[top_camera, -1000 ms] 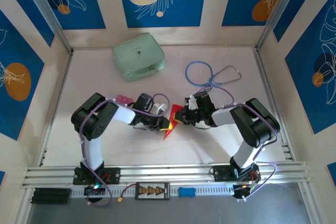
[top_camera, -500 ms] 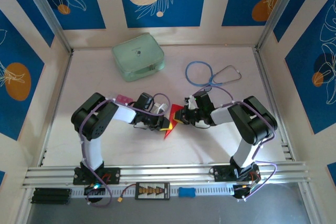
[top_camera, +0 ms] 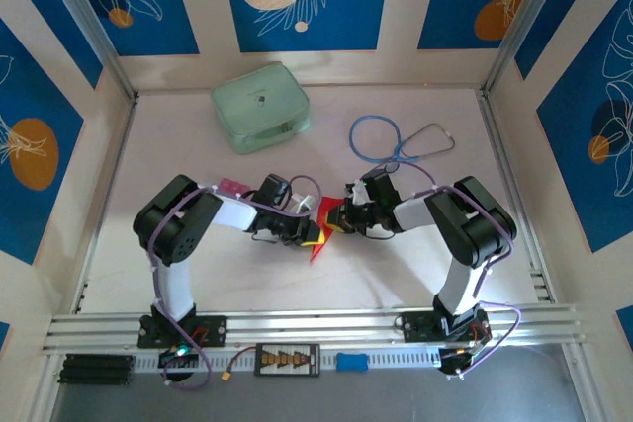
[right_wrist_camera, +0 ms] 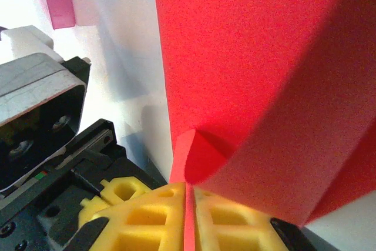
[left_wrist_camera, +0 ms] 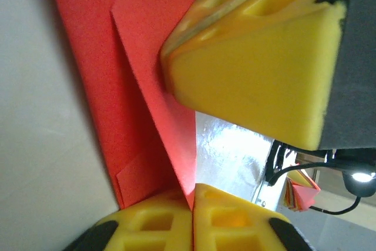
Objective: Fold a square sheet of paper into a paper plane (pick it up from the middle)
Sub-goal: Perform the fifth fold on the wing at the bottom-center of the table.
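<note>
The folded red paper (top_camera: 322,244) is sitting in the near half of the tabletop, about midway between its left and right edges, with its pointed tip aiming toward the near edge. Both pincers are gripping it from opposite sides.

The left gripper (top_camera: 316,234) is reaching in from the left and meeting the paper's left side. In the left wrist view, the left gripper (left_wrist_camera: 192,204) is showing its two yellow pads (left_wrist_camera: 150,227) pressed together, with a creased edge of the paper (left_wrist_camera: 141,74) running down into the seam between them. It is clenching the paper. A beige surface is showing beside the paper's left edge, but I cannot tell whether the paper is resting on it.

The right gripper (top_camera: 339,216) is coming in from the right and meeting the paper's upper right part, just beside the left one. In the right wrist view, the right gripper (right_wrist_camera: 189,204) is also pinching its pads (right_wrist_camera: 147,216) tight, and a thin strip of the paper (right_wrist_camera: 252,69) is standing in the slit while the rest is fanning upward above the fingers.

A pale green case (top_camera: 260,108) is lying near the far edge, left of centre. A blue cable loop (top_camera: 374,135) is lying right of centre, well apart from the paper. A small pink object (top_camera: 232,188) is sitting beside the left arm.
</note>
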Motion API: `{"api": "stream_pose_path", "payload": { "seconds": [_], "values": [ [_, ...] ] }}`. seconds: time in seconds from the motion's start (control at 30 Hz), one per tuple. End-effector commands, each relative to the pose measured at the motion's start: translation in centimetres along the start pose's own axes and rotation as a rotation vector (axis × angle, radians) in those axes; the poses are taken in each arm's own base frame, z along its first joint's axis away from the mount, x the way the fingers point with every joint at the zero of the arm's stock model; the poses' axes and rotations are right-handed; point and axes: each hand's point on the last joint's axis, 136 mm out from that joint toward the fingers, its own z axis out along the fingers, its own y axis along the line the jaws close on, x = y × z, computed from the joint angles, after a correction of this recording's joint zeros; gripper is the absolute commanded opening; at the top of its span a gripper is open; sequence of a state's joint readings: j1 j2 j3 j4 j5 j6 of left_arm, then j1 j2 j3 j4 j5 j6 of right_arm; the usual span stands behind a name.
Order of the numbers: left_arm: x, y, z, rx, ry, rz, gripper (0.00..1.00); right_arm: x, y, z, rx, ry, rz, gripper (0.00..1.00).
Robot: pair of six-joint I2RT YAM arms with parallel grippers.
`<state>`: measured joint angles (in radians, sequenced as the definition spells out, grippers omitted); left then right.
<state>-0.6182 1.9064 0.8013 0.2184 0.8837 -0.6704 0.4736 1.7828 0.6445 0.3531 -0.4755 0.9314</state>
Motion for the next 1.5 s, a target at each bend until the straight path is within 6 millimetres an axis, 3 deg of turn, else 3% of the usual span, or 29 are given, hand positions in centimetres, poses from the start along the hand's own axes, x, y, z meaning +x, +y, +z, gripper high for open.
{"api": "stream_pose_path", "payload": {
  "seconds": [0.0, 0.17, 0.33, 0.47, 0.53, 0.6, 0.77, 0.87, 0.93, 1.0, 1.3, 1.47],
  "values": [
    [2.7, 4.2, -0.3, -0.168, 0.037, -0.109, 0.14, 0.9, -3.7, 0.3, 0.127, 0.024, 0.081, 0.13],
    [3.5, 2.7, -0.1, -0.120, 0.070, -0.087, 0.13, 1.0, -4.2, 0.3, 0.151, 0.028, 0.093, 0.13],
    [4.2, 2.6, -0.1, -0.140, 0.096, -0.083, 0.00, 1.1, -4.5, 0.3, 0.172, 0.031, 0.100, 0.13],
    [4.6, 2.6, -0.2, -0.166, 0.117, -0.079, 0.00, 1.2, -4.8, 0.4, 0.188, 0.033, 0.108, 0.13],
    [5.0, 2.6, -0.3, -0.186, 0.130, -0.073, 0.08, 1.2, -4.9, 0.4, 0.194, 0.032, 0.111, 0.13],
    [5.3, 2.6, -0.4, -0.197, 0.137, -0.065, 0.09, 1.2, -4.9, 0.4, 0.201, 0.029, 0.113, 0.13],
    [5.8, 2.3, -0.3, -0.194, 0.151, -0.055, 0.01, 1.3, -5.4, 0.4, 0.225, 0.028, 0.119, 0.13],
    [6.1, 2.5, -0.5, -0.209, 0.158, -0.058, 0.10, 1.4, -5.5, 0.4, 0.236, 0.025, 0.123, 0.13],
    [6.3, 2.6, -0.6, -0.216, 0.160, -0.057, 0.08, 1.5, -5.6, 0.4, 0.239, 0.026, 0.122, 0.13],
    [6.4, 2.7, -0.7, -0.228, 0.161, -0.057, 0.00, 1.5, -5.7, 0.4, 0.244, 0.025, 0.125, 0.13],
    [7.0, 3.0, -1.0, -0.242, 0.164, -0.063, 0.06, 1.6, -6.1, 0.5, 0.260, 0.023, 0.137, 0.12],
    [6.9, 3.0, -1.1, -0.244, 0.159, -0.055, 0.00, 1.7, -6.2, 0.5, 0.267, 0.023, 0.139, 0.12]
  ]
}}
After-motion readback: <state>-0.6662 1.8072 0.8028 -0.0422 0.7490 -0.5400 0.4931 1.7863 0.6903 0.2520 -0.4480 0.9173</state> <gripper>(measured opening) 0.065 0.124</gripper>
